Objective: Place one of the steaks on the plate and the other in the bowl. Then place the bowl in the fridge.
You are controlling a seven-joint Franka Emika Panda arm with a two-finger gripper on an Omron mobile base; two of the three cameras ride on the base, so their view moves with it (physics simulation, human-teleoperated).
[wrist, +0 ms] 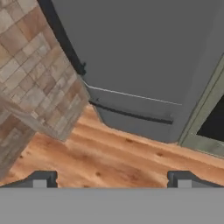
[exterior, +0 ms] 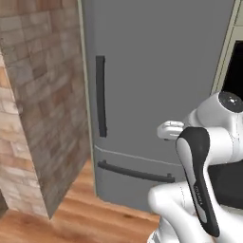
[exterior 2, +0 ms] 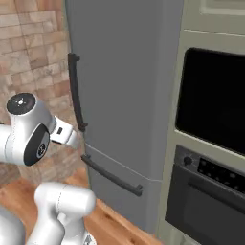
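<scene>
The fingers point(wrist: 40, 179) stand wide apart at the bottom of the hand view, with nothing between them; below and beyond them lies the wooden floor point(wrist: 113, 159). The gripper point(wrist: 112, 179) faces the lower part of the fridge point(wrist: 140, 57), well apart from it. The fridge is shut: its tall grey door carries a dark upright bar handle point(exterior: 100, 96), and the lower drawer carries a dark level bar handle point(exterior: 135, 172). In the left base view the white arm point(exterior: 199, 175) rises at the lower right, in front of the fridge door. A brick wall point(exterior: 42, 104) stands just beside the fridge on its left. On the fridge's right, in the right base view, is a wall oven point(exterior 2: 213, 103) with a black window, set in a pale cabinet, with a dark control panel point(exterior 2: 215, 172) beneath it.
</scene>
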